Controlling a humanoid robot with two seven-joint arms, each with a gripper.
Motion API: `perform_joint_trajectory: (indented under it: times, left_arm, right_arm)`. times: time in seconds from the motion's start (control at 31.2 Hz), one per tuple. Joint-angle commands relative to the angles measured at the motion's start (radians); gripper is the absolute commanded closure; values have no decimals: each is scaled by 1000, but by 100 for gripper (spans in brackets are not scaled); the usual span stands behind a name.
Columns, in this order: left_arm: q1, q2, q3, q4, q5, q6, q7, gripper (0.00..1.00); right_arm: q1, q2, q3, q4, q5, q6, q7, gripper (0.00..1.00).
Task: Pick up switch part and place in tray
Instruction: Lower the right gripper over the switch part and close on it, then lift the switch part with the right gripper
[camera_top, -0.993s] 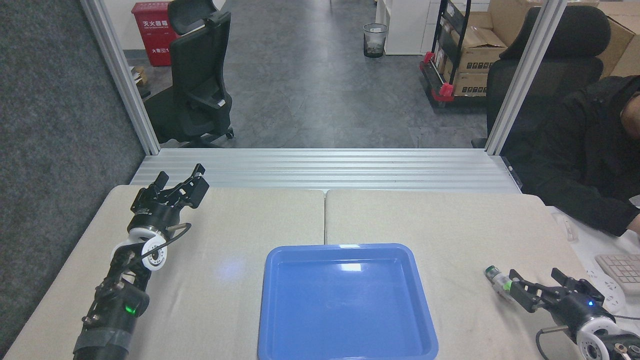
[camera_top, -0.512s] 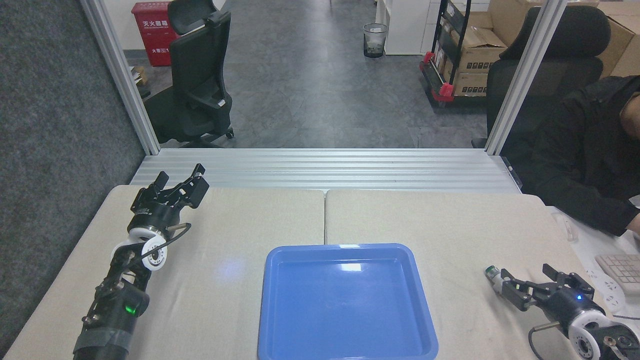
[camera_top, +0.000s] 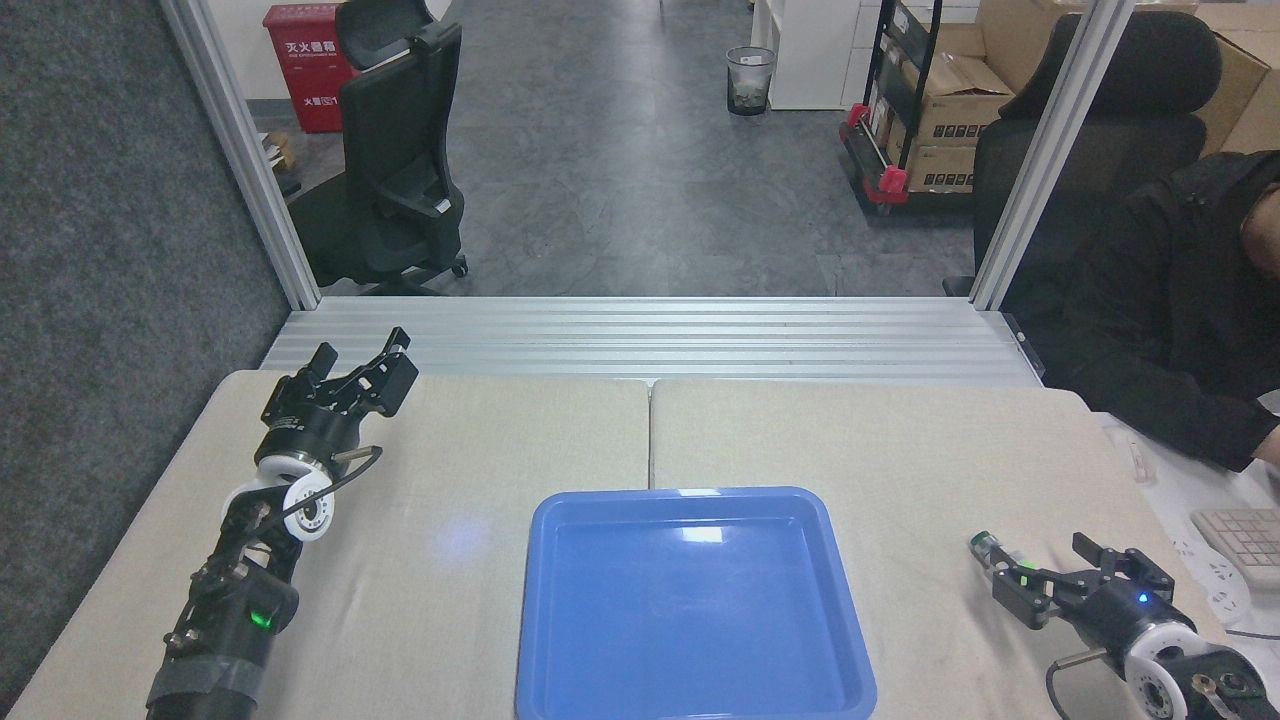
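Now the switch part (camera_top: 993, 553) lies just beyond the spread-open (empty) right gripper (camera_top: 1050, 567).

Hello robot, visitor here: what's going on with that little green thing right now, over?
Right gripper open, fingers just short of the switch part, not lifted. Left gripper open, idle far left. Tray holds nothing; path to it looks clear.

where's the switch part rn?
Head view: switch part lies on the table's right side, right of the blue tray, just beyond the open right gripper.
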Motion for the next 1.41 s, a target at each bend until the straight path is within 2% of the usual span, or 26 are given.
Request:
perform_joint_trajectory:
  times: [0.0,0.16,0.32,0.74,0.86,1.06,1.25,1.28,1.35,1.38]
  left_arm:
    - [0,0,-23,0,0,-1,0,0]
    - [0,0,-23,0,0,1,0,0]
    - [0,0,-23,0,0,-1,0,0]
    - [0,0,-23,0,0,-1,0,0]
    - [0,0,-23,0,0,-1,0,0]
    - [0,0,-23,0,0,-1,0,0]
    - [0,0,-23,0,0,-1,0,0]
    - [0,0,-23,0,0,-1,0,0]
    - [0,0,-23,0,0,-1,0,0]
    - [0,0,-23,0,0,-1,0,0]
  right_arm:
    - [-3,6,45,5,19,3,0,3]
    - [-20,12,58,34,19,3,0,6]
    - [-33,74,58,73,20,3,0,6]
    - [-37,94,53,81,22,3,-1,8]
    - [-34,91,44,82,22,0,-1,21]
    - [-26,84,35,84,19,-8,-1,51]
    - [-33,83,30,85,11,-8,-1,64]
    - [-33,83,29,85,10,-6,-1,72]
    - [-34,86,15,84,10,-3,-3,100]
    - [-34,83,7,84,10,-3,-3,100]
